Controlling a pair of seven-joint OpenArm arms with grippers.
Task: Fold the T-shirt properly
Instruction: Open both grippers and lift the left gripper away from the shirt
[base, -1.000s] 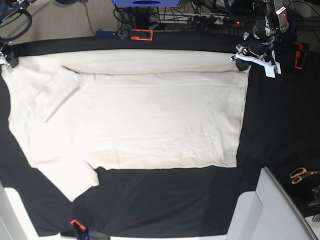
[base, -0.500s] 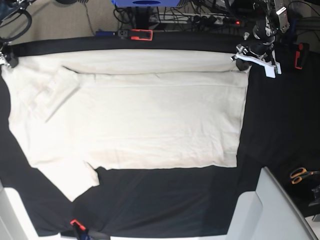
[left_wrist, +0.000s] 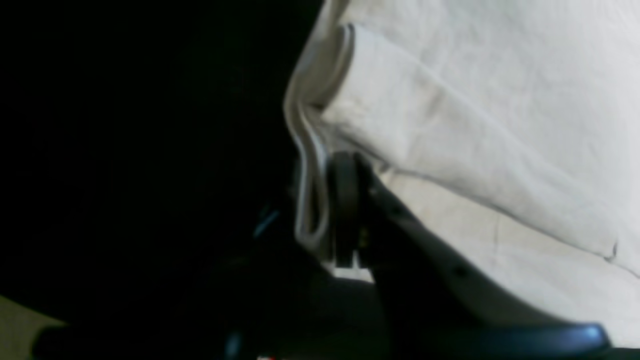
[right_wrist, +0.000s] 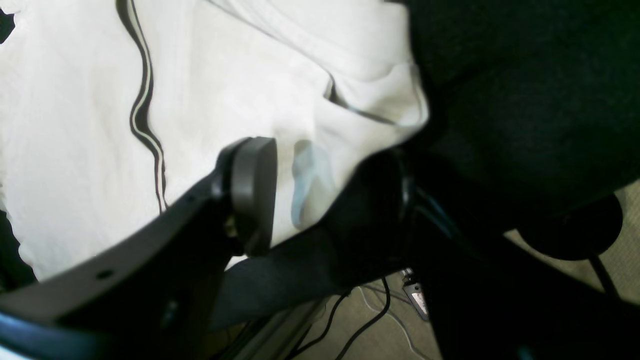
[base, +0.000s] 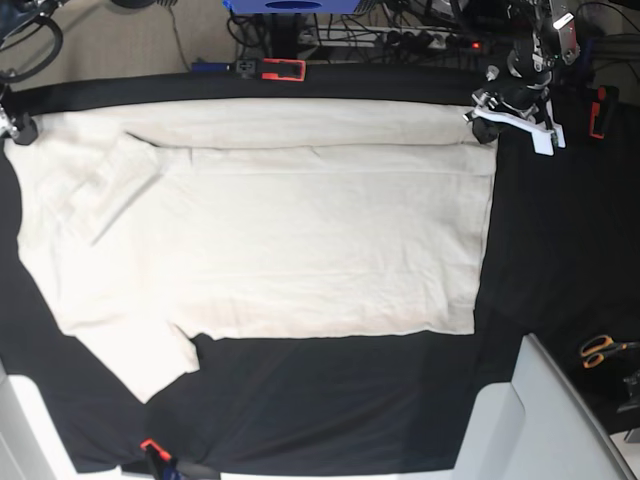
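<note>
Item: cream short-sleeved cotton T-shirt, laid flat across the black-covered desk, its far long edge doubled over in a band along the desk's far edge, a sleeve towards the near left corner; I judge the first lengthwise fold is made.

Left hand at the far right corner of the desk; pads close either side of the layered hem, whether gripping I cannot tell.

Right hand at the far left corner; jaws parted, cloth lying slack between, nothing clamped; placed so both ends of the folded band could be handled level.
</note>
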